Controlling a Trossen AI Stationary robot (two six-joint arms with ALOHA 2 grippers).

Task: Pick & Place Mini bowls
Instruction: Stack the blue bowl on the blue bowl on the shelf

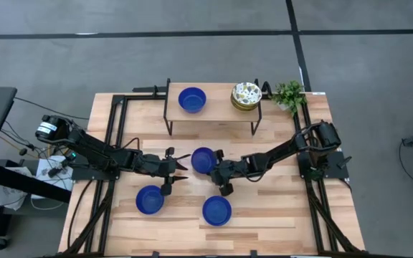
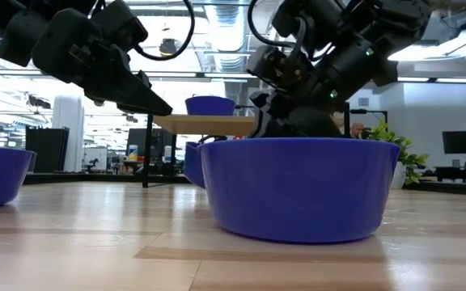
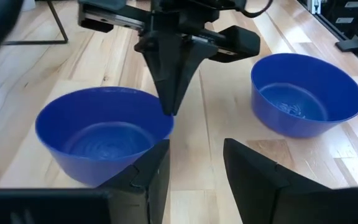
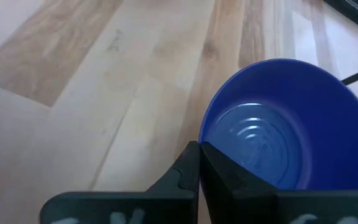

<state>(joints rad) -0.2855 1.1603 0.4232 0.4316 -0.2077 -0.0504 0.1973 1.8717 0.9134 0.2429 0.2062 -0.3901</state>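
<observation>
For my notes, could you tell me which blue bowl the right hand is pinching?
The middle bowl, between both arms; the right hand pinches its rim, unlike the others.

Large blue bowl [image 2: 298, 188] foreground; dark arms above.

The high view looks straight down from well above, taking in the whole table [image 1: 278, 215] with grey floor around it. The low view sits at tabletop height, facing level across the boards toward the room, so close to one blue bowl [image 2: 298, 187] that it fills the frame's middle. Each wrist view looks forward past its own claw, close to the wood. The left wrist view and the high view share the middle bowl [image 3: 101, 134] (its rim pinched by the right claw [image 3: 171, 107]).
</observation>
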